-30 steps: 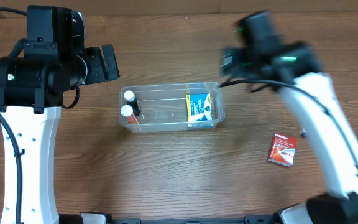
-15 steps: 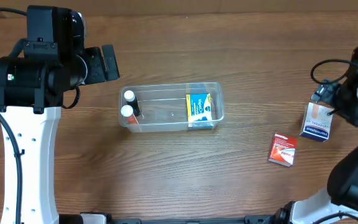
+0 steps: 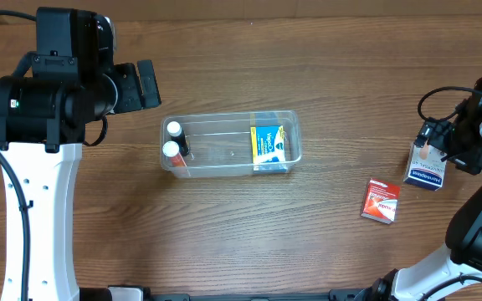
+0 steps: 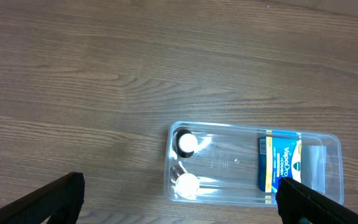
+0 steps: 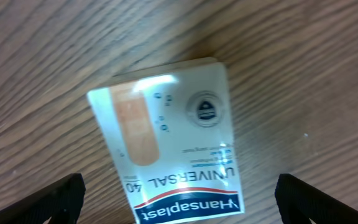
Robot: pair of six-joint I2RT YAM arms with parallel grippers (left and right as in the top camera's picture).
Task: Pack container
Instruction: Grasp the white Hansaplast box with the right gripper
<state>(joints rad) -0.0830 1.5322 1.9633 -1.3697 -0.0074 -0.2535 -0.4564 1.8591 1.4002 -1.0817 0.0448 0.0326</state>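
I see the brown wood-grain table (image 3: pixel 249 242) filling the overhead view, with my two white-and-black arms at either side. The left gripper (image 4: pixel 180 200) hangs above the table behind and to the left of the container, its fingers spread wide apart and empty. The right gripper (image 5: pixel 180 199) hovers at the far right edge of the table, fingers equally wide apart and holding nothing. The clear, shallow rectangular plastic tub (image 3: pixel 220 149) sits a little left of the table's centre, well apart from the right arm. Directly beneath the right wrist lies a white and blue cardboard box of sticking plasters (image 5: pixel 169 143), flat on the wood with its printed face up and turned askew to the finger line. A blue and yellow carton (image 3: pixel 270 144) stands at the tub's right end. A small red and white box (image 3: pixel 381 201) lies on the table near the plaster box, towards me and left of it. Two small white-capped bottles (image 3: pixel 172 139) stand at the tub's left end. I judge that I am on the reach for the plaster box. Next I should rotate the wrist to square the fingers across its narrow sides, lower, close, then carry it to the tub's bare middle.
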